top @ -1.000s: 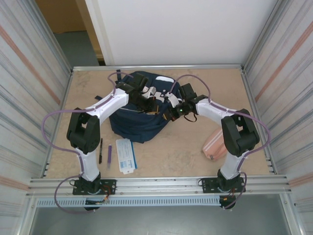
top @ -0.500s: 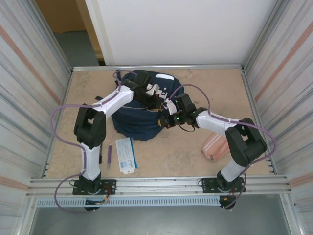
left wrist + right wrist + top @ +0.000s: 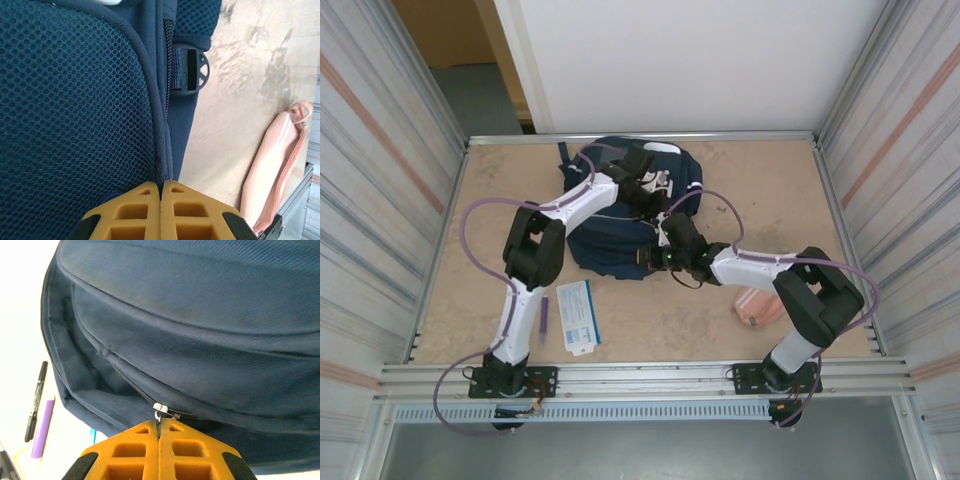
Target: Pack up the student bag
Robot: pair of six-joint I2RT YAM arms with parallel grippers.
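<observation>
The student bag [image 3: 610, 225] is a navy backpack lying at the back middle of the table, both arms bent over it. My left gripper [image 3: 657, 196] is on its upper right side. In the left wrist view its yellow fingers [image 3: 161, 184] are shut on a piped seam beside the bag's mesh panel [image 3: 75, 100], below a black strap buckle [image 3: 190, 68]. My right gripper [image 3: 646, 262] is at the bag's near edge. In the right wrist view that gripper [image 3: 159, 424] is shut on the metal zipper pull [image 3: 161, 412] of a closed-looking zip line.
A pink pouch [image 3: 757, 300] lies on the table right of the bag, under the right arm, also in the left wrist view [image 3: 272, 170]. A purple pen [image 3: 543, 318] and a blue-white booklet [image 3: 578, 316] lie near the front left. A black pen [image 3: 36, 400] lies beside the purple one.
Both arms swung over the bag. The right gripper travelled left along the bag's near edge with the zipper pull. The left gripper shifted right and back, and the bag moved slightly back.
</observation>
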